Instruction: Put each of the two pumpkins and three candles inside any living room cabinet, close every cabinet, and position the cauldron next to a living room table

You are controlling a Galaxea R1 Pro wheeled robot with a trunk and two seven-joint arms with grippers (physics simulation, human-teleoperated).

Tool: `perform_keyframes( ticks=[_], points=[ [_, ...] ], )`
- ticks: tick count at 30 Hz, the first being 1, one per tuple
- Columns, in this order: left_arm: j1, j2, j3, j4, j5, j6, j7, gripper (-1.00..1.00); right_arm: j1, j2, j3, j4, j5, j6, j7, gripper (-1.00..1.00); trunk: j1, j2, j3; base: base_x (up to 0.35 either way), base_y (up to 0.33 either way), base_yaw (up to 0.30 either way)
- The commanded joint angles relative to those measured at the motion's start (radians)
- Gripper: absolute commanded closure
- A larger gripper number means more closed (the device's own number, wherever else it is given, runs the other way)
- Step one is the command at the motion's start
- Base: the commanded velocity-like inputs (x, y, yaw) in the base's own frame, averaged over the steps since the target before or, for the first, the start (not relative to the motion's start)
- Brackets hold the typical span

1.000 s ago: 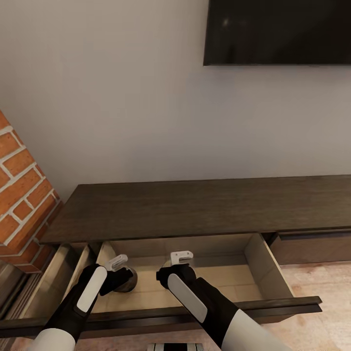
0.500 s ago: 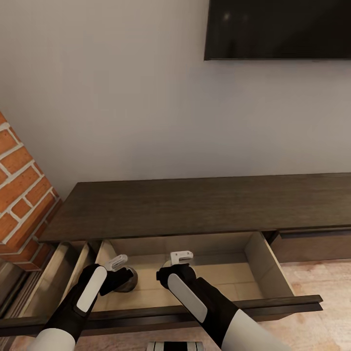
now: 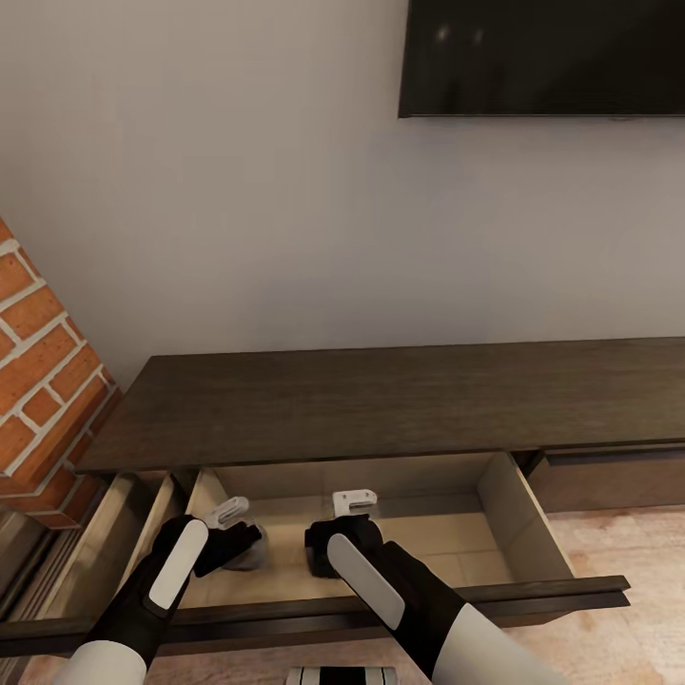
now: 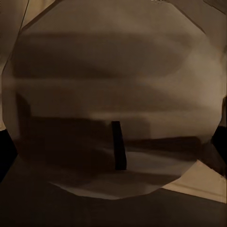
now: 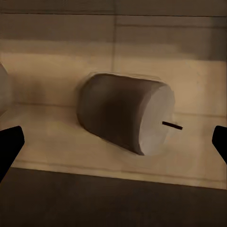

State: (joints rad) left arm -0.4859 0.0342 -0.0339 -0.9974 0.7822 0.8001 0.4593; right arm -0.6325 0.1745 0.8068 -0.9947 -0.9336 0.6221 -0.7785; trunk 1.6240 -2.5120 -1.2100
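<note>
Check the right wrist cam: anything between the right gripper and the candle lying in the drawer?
Nothing. In the right wrist view the right gripper faces the candle lying on its side, wick out, with bare pale drawer floor in between.

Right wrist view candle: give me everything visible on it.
The candle is a short, stubby cylinder, pale grey-beige and matte like wax, with a thin dark wick sticking out of the centre of its flat end face. It lies on its side on the pale floor of the open drawer, nearer the front panel, the wick end turned toward the camera and to one side. Nothing grips it: the right gripper's dark fingertips stand wide apart, clear of it.
</note>
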Motion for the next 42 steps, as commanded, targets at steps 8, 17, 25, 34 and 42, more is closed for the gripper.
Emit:
perform_keyframes(
  ticks=[8, 17, 25, 34, 42],
  points=[
    [0.000, 0.000, -0.003, -0.001, 0.012, 0.001, 0.010, -1.00, -0.001, 0.000, 0.002, -0.001, -0.007, 0.002, -0.008, -1.00, 0.000, 0.000, -0.001, 0.000, 0.000, 0.000],
    [0.000, 0.000, -0.003, -0.003, 0.012, 0.003, 0.009, -1.00, -0.001, 0.000, 0.002, -0.001, -0.007, 0.002, -0.008, -1.00, -0.002, 0.001, 0.018, 0.000, 0.000, 0.000],
    [-0.001, 0.000, -0.001, -0.003, 0.012, 0.007, 0.009, -1.00, -0.001, 0.000, 0.002, -0.001, -0.007, 0.002, -0.006, -1.00, -0.006, 0.003, 0.049, 0.000, 0.000, 0.000],
    [-0.002, 0.001, 0.023, -0.019, 0.016, 0.010, 0.008, -1.00, -0.001, 0.000, 0.002, -0.002, -0.008, 0.002, -0.005, -1.00, -0.006, 0.003, 0.053, 0.000, 0.000, 0.000],
    [-0.002, -0.001, 0.026, -0.029, 0.018, 0.023, 0.007, -1.00, -0.001, 0.000, 0.002, -0.002, -0.008, 0.002, -0.005, -1.00, -0.010, 0.005, 0.080, 0.000, 0.000, 0.000]
  ],
)
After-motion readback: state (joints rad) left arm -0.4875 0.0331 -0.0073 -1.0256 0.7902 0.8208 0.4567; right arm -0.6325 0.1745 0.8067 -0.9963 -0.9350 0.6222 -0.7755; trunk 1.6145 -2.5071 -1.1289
